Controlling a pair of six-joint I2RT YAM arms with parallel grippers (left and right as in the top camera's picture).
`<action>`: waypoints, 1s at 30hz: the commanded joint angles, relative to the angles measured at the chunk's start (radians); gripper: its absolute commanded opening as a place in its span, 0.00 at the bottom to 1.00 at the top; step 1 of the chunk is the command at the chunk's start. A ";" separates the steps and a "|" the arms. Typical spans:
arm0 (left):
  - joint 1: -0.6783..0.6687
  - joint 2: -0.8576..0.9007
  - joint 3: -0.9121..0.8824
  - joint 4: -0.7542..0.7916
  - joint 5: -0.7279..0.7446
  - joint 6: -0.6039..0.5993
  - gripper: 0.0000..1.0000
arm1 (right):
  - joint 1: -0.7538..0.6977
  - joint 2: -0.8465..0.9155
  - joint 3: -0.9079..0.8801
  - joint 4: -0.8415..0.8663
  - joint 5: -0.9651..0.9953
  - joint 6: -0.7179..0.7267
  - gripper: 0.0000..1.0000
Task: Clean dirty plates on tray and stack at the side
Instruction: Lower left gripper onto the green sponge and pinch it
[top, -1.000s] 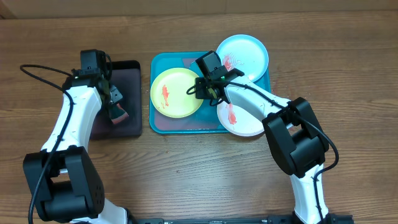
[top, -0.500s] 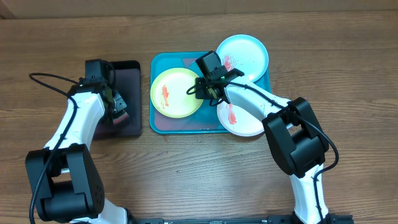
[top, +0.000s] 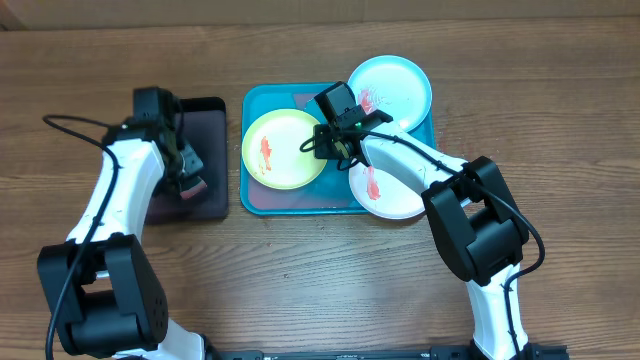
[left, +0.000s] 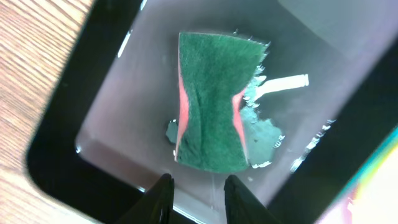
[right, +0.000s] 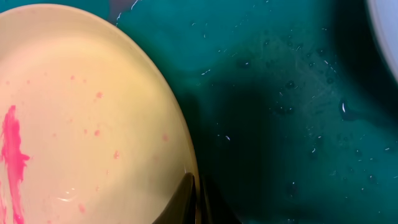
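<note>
Overhead light is bright and even; only soft shadows fall on the wooden table. At the left wrist, white glare streaks the black tray beside the sharp sponge. At the right wrist, dark shadow covers the tray right of the softly blurred yellow-green plate.

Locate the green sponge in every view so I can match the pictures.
Overhead: the sponge lies in the black tray, left of centre, partly under the left gripper.
Left wrist: the sponge is near centre, green face up.
Right wrist: not in it.
Shared landmark: the black tray's rim.
</note>
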 joint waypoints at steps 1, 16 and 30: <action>0.006 0.011 0.093 -0.057 0.020 -0.013 0.31 | 0.004 0.028 0.009 -0.010 0.017 -0.006 0.04; 0.026 0.287 0.218 -0.138 0.071 0.035 0.32 | 0.004 0.028 0.009 -0.020 0.018 -0.006 0.04; 0.026 0.287 0.248 -0.115 -0.016 0.058 0.44 | 0.004 0.028 0.009 -0.017 0.018 -0.006 0.04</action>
